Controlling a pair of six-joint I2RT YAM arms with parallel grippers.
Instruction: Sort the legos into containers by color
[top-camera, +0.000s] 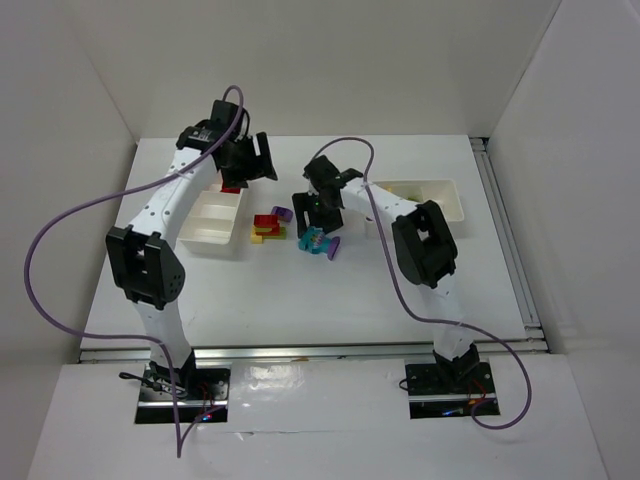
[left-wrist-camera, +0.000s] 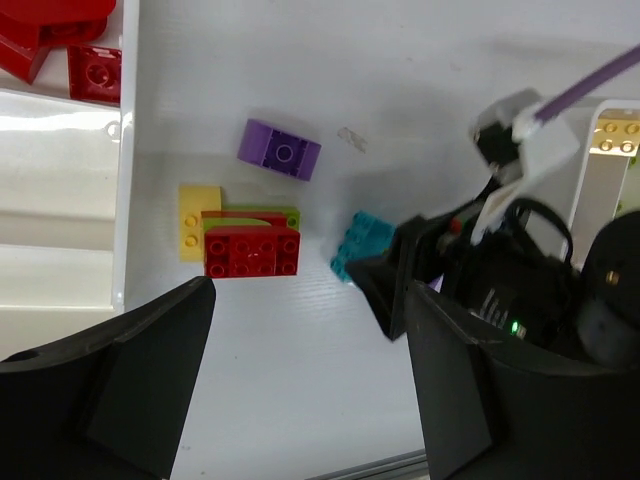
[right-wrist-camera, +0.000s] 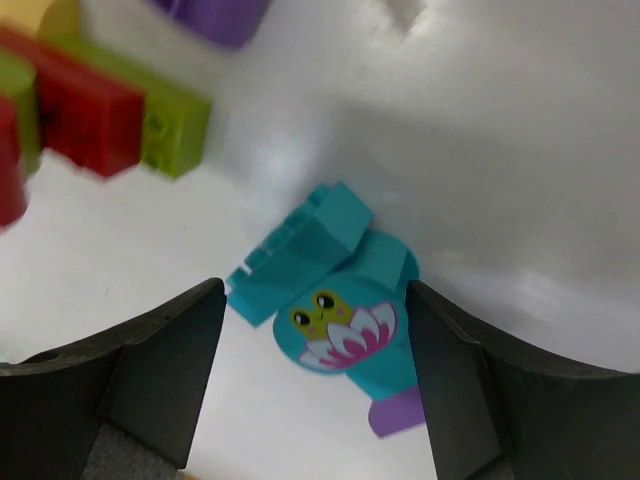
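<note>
Loose legos lie mid-table between the containers: a red brick (top-camera: 265, 222), a yellow one (top-camera: 257, 238), a purple one (top-camera: 282, 213) and a cyan pair (top-camera: 315, 243). My right gripper (right-wrist-camera: 316, 290) is open low over the table. The round cyan brick with a frog picture (right-wrist-camera: 345, 325) sits between its fingers; a square cyan brick (right-wrist-camera: 300, 250) leans on it and a purple piece (right-wrist-camera: 400, 415) shows under it. My left gripper (left-wrist-camera: 308, 300) is open and empty, hanging over the far end of the left tray (top-camera: 212, 220), which holds red bricks (left-wrist-camera: 60, 40).
The right tray (top-camera: 425, 198) stands at the back right, with a yellow brick (left-wrist-camera: 620, 135) in it. Close to the cyan pair are a lime green brick (right-wrist-camera: 170, 125) and a red brick (right-wrist-camera: 85, 125). The right arm's wrist (left-wrist-camera: 490, 290) fills the left wrist view's right side.
</note>
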